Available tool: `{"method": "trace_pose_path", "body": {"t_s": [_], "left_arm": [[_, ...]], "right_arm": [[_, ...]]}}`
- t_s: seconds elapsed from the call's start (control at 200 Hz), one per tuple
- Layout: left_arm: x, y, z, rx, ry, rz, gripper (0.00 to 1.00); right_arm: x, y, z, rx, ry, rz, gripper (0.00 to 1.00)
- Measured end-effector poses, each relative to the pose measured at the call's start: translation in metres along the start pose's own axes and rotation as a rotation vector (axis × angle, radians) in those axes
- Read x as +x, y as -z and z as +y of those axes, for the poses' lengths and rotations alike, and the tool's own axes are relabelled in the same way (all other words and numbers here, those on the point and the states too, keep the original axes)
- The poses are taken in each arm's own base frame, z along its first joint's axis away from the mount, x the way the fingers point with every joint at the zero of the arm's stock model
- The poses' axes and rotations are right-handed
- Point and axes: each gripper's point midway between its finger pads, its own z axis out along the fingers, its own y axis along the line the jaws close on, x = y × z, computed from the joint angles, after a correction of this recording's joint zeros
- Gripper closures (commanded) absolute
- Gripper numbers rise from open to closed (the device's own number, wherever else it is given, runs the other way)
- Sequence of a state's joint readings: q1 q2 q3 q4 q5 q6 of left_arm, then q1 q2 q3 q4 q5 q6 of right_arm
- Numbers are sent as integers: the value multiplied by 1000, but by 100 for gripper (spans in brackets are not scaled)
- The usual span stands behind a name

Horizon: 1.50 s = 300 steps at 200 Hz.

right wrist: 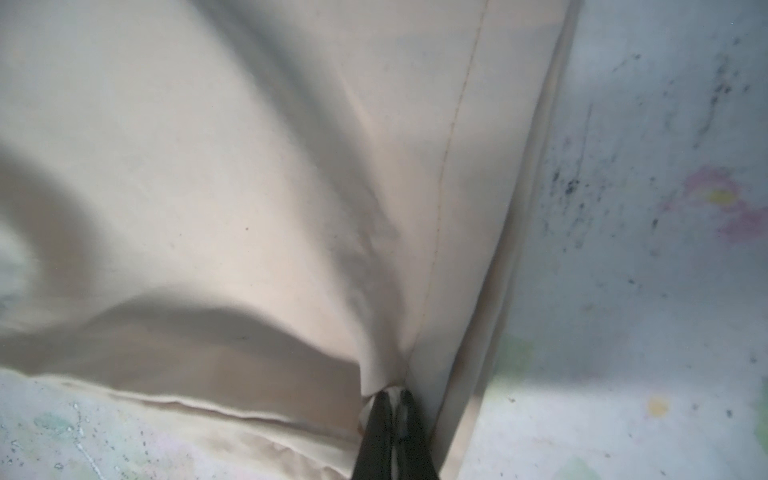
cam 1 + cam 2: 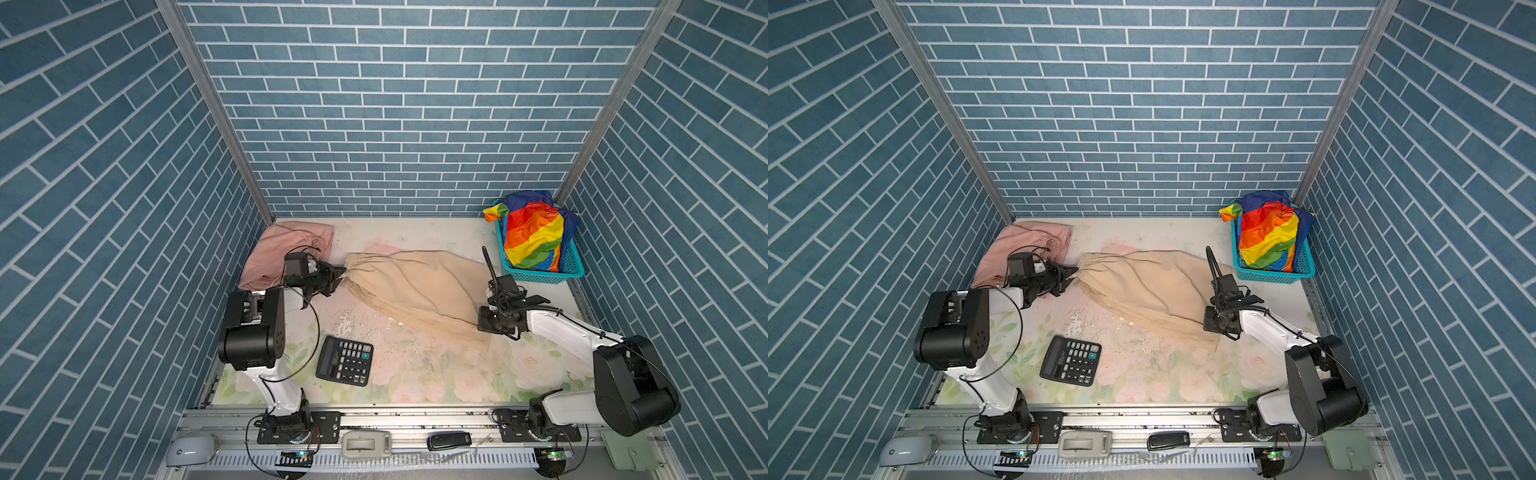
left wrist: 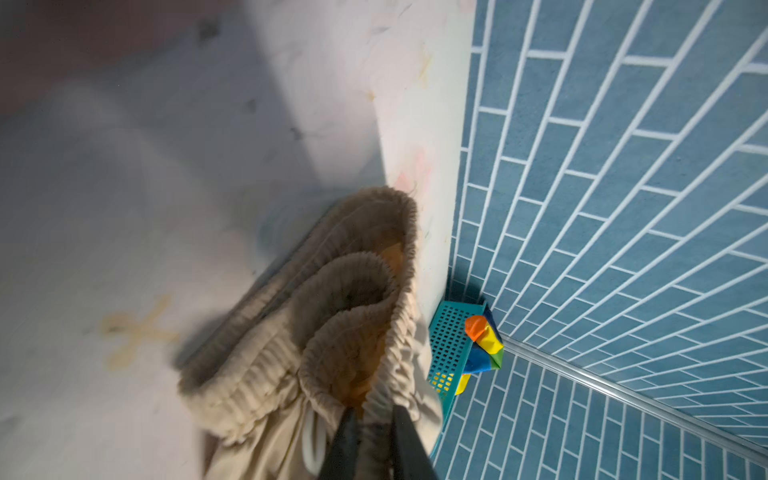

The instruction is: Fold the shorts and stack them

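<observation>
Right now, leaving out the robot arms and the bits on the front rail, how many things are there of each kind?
Cloth shorts: 3 (salmon-pink shorts, beige elastic-waist shorts, shiny rainbow-striped shorts)
Teal plastic mesh basket: 1
Black desk calculator: 1
Total: 5

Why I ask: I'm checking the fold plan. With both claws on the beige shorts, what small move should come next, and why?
Probably lift both ends slightly and draw them apart. The left claw pinches the bunched waistband, the right claw pinches the leg end, and the beige shorts lie rumpled between them, so tautening should flatten them for folding.
</observation>
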<state>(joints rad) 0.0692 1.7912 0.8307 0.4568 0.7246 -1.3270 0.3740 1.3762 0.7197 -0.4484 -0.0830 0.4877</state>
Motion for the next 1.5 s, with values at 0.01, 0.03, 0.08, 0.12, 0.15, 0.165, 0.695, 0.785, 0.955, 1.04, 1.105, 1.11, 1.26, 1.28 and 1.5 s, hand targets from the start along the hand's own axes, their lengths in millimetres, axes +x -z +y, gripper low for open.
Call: {"method": "trace_pose_path", "body": {"t_s": [0.01,0.03,0.08,0.12,0.15,0.165,0.695,0.785,0.955,1.04,1.105,1.11,1.26,1.28,1.5], "left_arm": [[-1,0,-2,6,-4,0,88],[-3,-2,-7,21,-9,-2,88],[-9,-8,-21,57,-27,-7,89],[-13,-13,-32,87,-44,-11,91],[-17,-16,-42,113,-59,-13,92],[-19,-19,-48,128,-65,-14,92],[-26,-31,-121,381,-245,28,93],[-29,-29,-76,314,-178,32,92],[-40,-20,-22,244,-89,14,92],[-43,-14,-10,235,-75,4,93],[-43,-11,-1,229,-65,-1,93],[-43,-10,-1,229,-64,-1,93],[-44,-2,25,193,-18,-16,92],[-44,-1,27,189,-13,-18,92],[-44,1,32,181,-22,-21,90]], "right_arm": [[-1,0,0,-1,0,-1,100],[-2,1,0,0,0,-3,100],[-9,5,0,-2,-1,-16,100],[-16,8,0,-6,-2,-30,100],[-22,12,1,-9,-5,-43,100],[-25,13,1,-10,-7,-49,100],[-24,23,9,-134,-32,-99,100],[4,7,9,-144,-40,-30,100],[27,-3,19,-160,-34,13,100],[34,-5,22,-164,-28,19,100],[38,-4,24,-165,-26,21,100],[39,-4,24,-166,-26,21,100],[36,13,27,-180,-17,-37,100],[35,16,28,-183,-15,-47,99],[47,21,26,-195,2,-56,78]]}}
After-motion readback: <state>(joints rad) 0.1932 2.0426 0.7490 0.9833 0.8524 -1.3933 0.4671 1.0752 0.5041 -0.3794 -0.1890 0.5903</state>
